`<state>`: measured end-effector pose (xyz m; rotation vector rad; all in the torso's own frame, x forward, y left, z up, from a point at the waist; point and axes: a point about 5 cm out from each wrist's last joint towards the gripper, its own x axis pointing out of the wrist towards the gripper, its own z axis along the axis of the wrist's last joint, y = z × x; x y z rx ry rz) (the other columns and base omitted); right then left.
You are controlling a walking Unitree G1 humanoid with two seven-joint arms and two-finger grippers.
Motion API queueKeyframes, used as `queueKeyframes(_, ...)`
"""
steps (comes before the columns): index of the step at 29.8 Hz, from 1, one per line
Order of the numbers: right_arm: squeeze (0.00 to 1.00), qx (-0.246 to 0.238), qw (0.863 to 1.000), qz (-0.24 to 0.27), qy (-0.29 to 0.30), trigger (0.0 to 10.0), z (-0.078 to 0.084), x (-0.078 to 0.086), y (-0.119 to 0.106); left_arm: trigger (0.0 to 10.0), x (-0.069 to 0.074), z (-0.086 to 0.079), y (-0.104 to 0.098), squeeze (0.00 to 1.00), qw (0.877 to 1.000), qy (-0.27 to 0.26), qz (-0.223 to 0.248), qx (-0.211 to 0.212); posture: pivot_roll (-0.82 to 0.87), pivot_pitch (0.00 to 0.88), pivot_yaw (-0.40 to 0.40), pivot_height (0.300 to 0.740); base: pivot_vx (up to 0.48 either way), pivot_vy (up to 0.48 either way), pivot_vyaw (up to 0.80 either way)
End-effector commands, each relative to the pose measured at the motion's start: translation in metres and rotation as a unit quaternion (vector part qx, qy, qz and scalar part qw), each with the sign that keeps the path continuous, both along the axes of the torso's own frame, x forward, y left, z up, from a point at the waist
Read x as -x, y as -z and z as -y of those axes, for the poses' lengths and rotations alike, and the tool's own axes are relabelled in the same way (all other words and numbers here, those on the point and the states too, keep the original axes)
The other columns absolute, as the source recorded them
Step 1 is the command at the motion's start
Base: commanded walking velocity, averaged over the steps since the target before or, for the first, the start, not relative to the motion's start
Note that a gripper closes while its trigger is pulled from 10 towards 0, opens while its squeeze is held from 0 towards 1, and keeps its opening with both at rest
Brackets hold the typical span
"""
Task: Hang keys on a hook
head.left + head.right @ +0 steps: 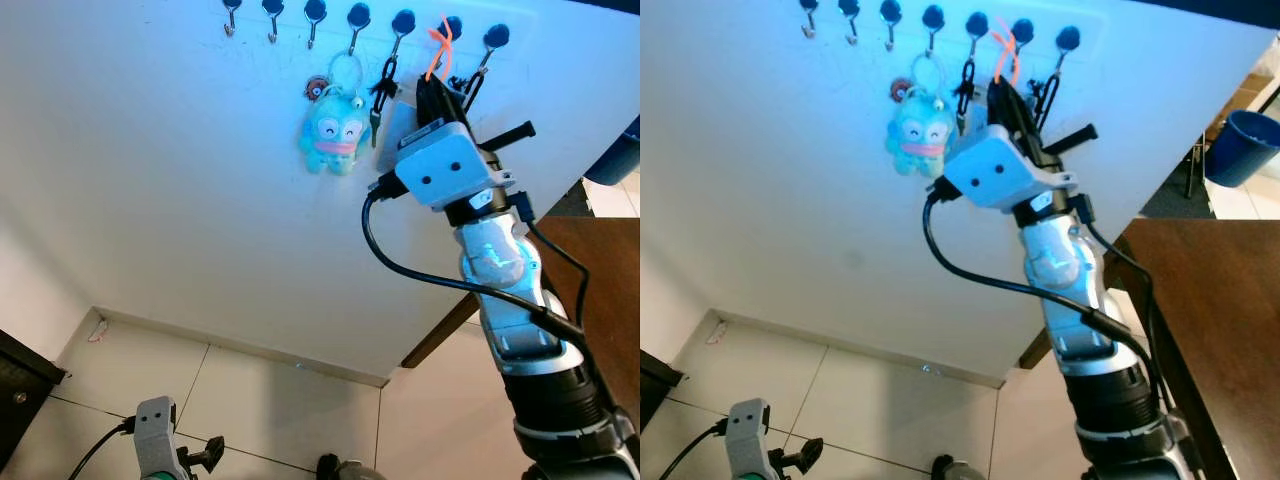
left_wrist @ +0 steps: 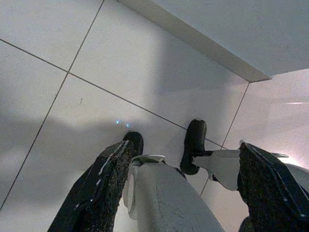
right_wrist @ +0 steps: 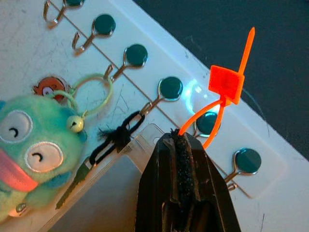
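Reaching up to the wall, the right gripper has its 2 black fingers pressed together on an orange zip-tie loop, holding it right against the row of round-headed hooks. In the right wrist view the loop rises from the fingertips and its band lies over the hook second from the dark end of the row, though whether it is actually threaded on the wire or just in front of it cannot be told. Any keys on the tie are hidden by the fingers. Just beside it, a black chain with a small key hangs from the neighbouring hook, and a blue plush toy on a pale green ring hangs from the next one. This looks like the hanging step itself, near its end. The next move seems to call for settling the loop down into the hook's curl, then parting the fingers and backing straight off without dragging the tie or knocking the chain. The left gripper hangs idle over the tiled floor, fingers spread and holding nothing.
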<state>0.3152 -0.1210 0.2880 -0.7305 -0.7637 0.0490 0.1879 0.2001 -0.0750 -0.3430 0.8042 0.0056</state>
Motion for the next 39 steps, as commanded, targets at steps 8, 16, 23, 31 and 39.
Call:
queueKeyframes(8,0.00,-0.013,1.000,-0.017,0.006,10.0,0.001,-0.004,-0.004,10.0,0.012,0.004,0.007,0.00,1.000,0.005,-0.024,0.008,-0.09,0.082,0.021,0.740,0.000,0.000,0.00)
queueKeyframes(16,0.00,-0.016,0.999,-0.045,0.016,10.0,-0.002,-0.010,-0.002,10.0,0.012,0.004,0.007,0.00,1.000,0.005,-0.023,0.009,-0.09,0.086,0.022,0.740,0.000,0.000,0.00)
queueKeyframes(23,0.00,-0.019,0.998,-0.060,0.024,10.0,-0.004,-0.015,-0.002,10.0,0.012,0.005,0.007,0.00,1.000,0.008,-0.022,0.011,-0.09,0.088,0.024,0.740,0.000,0.000,0.00)
queueKeyframes(31,0.00,-0.021,0.997,-0.073,0.031,10.0,-0.005,-0.020,-0.003,10.0,0.011,0.006,0.007,0.00,1.000,0.008,-0.021,0.012,-0.09,0.089,0.021,0.740,0.000,0.000,0.00)
queueKeyframes(39,0.00,-0.025,0.996,-0.076,0.041,10.0,-0.004,-0.023,-0.007,10.0,0.011,0.006,0.006,0.00,1.000,0.009,-0.020,0.014,-0.09,0.089,0.023,0.740,0.000,0.000,0.00)
